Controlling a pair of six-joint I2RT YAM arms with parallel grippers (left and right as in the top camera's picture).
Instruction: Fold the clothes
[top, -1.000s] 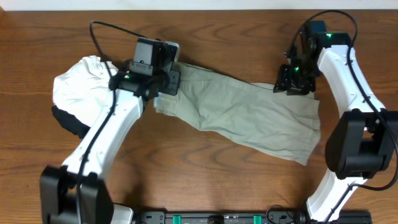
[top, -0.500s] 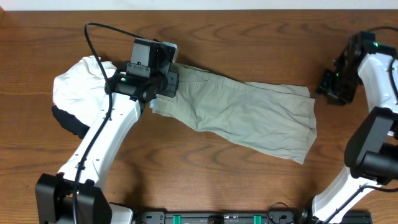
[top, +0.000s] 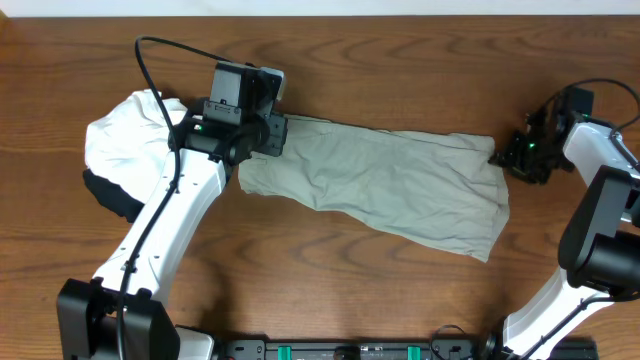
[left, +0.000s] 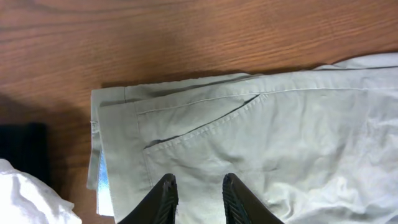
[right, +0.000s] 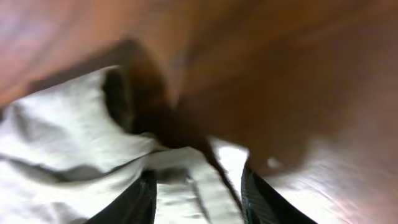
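Khaki trousers (top: 390, 190) are lying flat across the middle of the wooden table (top: 330, 290), running from about 10 o'clock to about 3 o'clock in the view from above. The end at 3 o'clock is looking a bit wider, and it is dipping down toward 4 o'clock. A white garment (top: 125, 140) is sitting in a heap at 9 o'clock, and a black garment (top: 105, 195) is peeking out from under it at 8 o'clock. The left gripper (left: 199, 180) is hanging over the 10 o'clock end of the trousers, close to the slanted pocket (left: 199, 127) and the folded edge. Its two fingers are standing a little way apart, with smooth cloth showing between them, so it is letting go and not pinching anything. From above, its arm is reaching in from 7 o'clock and covering that corner. The right gripper (top: 515, 155) is sitting at 3 o'clock, right at the top corner of the trousers. In its own camera everything is looking blurry. Its fingers (right: 140, 199) are standing apart with a bit of pale cloth lying between them, but I cannot tell if it is squeezing the cloth or only touching it.
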